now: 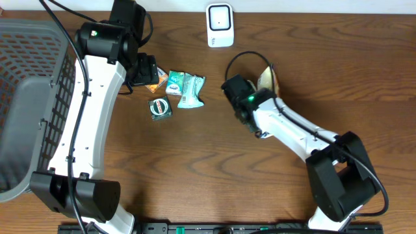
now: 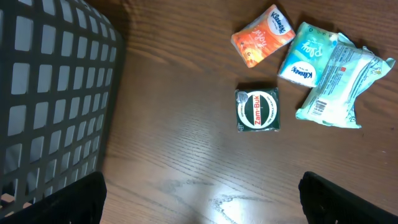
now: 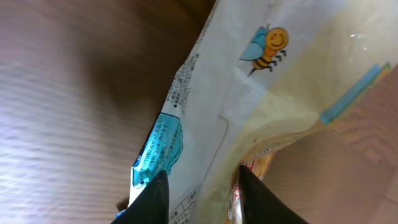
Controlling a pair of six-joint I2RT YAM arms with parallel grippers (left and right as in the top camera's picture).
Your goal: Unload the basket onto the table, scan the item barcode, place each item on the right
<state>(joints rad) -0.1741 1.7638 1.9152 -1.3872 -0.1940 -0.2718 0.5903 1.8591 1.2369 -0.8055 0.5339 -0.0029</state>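
From above: the bee-print packet [image 1: 268, 75] is tipped up at the right gripper [image 1: 259, 84], near the scanner [image 1: 220, 25], I'm guessing to show its barcode, and I can't spot anything in the basket [image 1: 39, 39]. Left wrist: the left gripper [image 2: 202, 202] is wide open and empty, over the Zam-Buk tin [image 2: 257, 110]. Right wrist: the packet sits between slightly parted fingers, can't tell if they're actually gripping.

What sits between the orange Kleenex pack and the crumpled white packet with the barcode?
A teal tissue pack lies between the orange Kleenex pack and the white packet, resting against the latter. The left wrist view shows it most clearly.
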